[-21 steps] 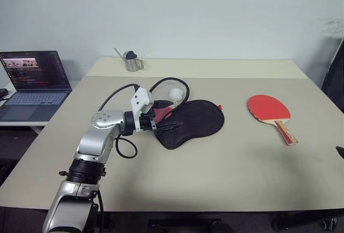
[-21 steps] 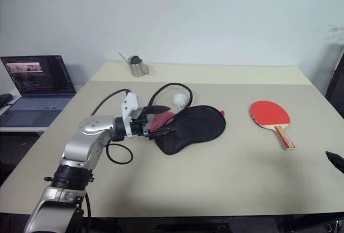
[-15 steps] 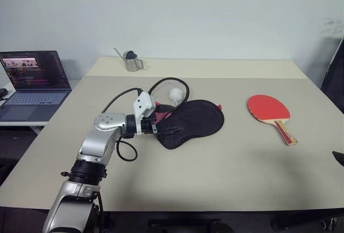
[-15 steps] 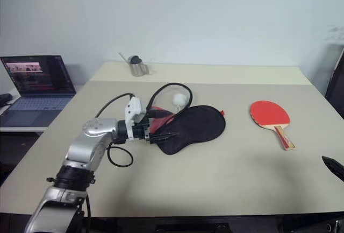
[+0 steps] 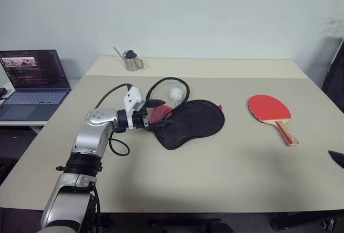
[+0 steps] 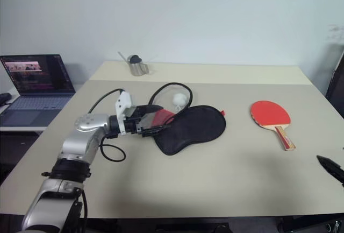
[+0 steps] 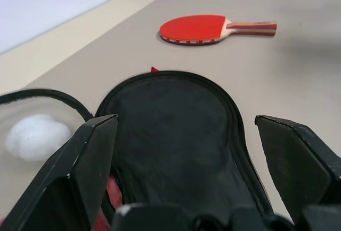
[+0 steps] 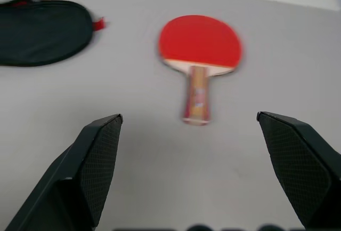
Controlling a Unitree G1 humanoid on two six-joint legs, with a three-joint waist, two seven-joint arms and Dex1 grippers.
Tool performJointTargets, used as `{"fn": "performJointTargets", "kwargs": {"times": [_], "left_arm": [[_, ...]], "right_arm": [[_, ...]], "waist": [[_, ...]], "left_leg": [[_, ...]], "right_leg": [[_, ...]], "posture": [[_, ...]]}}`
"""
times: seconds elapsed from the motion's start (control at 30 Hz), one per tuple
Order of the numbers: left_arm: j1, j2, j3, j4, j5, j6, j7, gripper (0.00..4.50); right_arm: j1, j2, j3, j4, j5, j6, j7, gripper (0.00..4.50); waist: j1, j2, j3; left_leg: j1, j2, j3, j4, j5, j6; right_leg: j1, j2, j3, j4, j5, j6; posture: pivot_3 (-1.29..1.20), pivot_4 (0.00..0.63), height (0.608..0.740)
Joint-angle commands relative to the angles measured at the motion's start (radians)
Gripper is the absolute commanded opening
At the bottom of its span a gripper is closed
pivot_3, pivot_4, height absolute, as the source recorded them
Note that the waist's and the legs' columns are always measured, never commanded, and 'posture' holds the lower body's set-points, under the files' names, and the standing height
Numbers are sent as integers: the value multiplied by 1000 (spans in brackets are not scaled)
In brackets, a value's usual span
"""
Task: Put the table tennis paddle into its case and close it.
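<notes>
The left hand (image 5: 157,120), fingers apart, has drawn back slightly from the case (image 5: 193,121) edge, gripping nothing. The right hand (image 8: 189,177), also spread, faces the paddle (image 5: 270,111), and the case already lies open.

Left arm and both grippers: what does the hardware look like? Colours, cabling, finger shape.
The left arm has silver metal links with black joint collars, a white block at the wrist and a black cable looping off it. The left gripper has two black fingers, flat wedge-shaped paddles seen close. The right gripper has matching black fingers with a fine cross-hatched pad texture.
</notes>
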Motion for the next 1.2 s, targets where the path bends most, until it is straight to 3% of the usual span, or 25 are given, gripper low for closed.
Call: {"fn": "performJointTargets", "kwargs": {"times": [0.03, 0.23, 0.53, 0.77, 0.93, 1.07, 1.2], "left_arm": [[2, 42, 40, 31, 1, -36, -28, 4500], [0, 48, 41, 97, 10, -77, -50, 4500], [-48, 4, 19, 134, 15, -92, -105, 4500], [-86, -28, -6, 180, 37, -129, -147, 4500], [-95, -28, -10, 193, 47, -140, -172, 4500], [-97, -27, -10, 183, 48, -137, -182, 4500], [-91, -25, -15, 170, 47, -135, -192, 4500]], "right_arm": [[20, -1, 1, -112, 68, 28, 1, 4431], [-28, 12, 114, -209, 123, 48, -80, 4431], [-279, 6, 418, -246, 180, 72, -228, 4431], [-532, 67, 753, -135, -10, 82, -386, 4431], [-653, 193, 859, -62, -69, 166, -546, 4431], [-738, 369, 846, -25, 10, 360, -694, 4431], [-816, 495, 852, 16, 28, 419, -741, 4431]], "waist": [[0, 0, 0], [2, 0, 0], [2, -1, 1], [3, -2, 1], [4, -2, 1], [4, -2, 1], [1, -2, 1]], "left_leg": [[0, 0, 0, 0, 0, 0], [0, 0, 0, 2, 0, 0], [-1, 0, 0, 0, 0, 0], [-2, 0, 0, 1, 0, 0], [-7, 0, 0, 1, 0, 0], [-9, 0, 0, 0, 0, 0], [-10, 1, 0, 1, 0, 0]], "right_leg": [[0, 0, 0, 0, 0, 0], [0, -1, 0, 0, 0, 0], [0, 0, -1, 0, 0, 0], [-1, 0, 0, 0, 0, 0], [-7, 0, 0, 1, 0, -1], [-11, 1, 1, 3, 0, -1], [-12, 2, 1, 4, 1, -1]], "posture": [[0, 150, 740], [0, 150, 740], [0, 150, 740], [0, 150, 740], [0, 150, 740], [0, 150, 740], [0, 150, 740]]}}
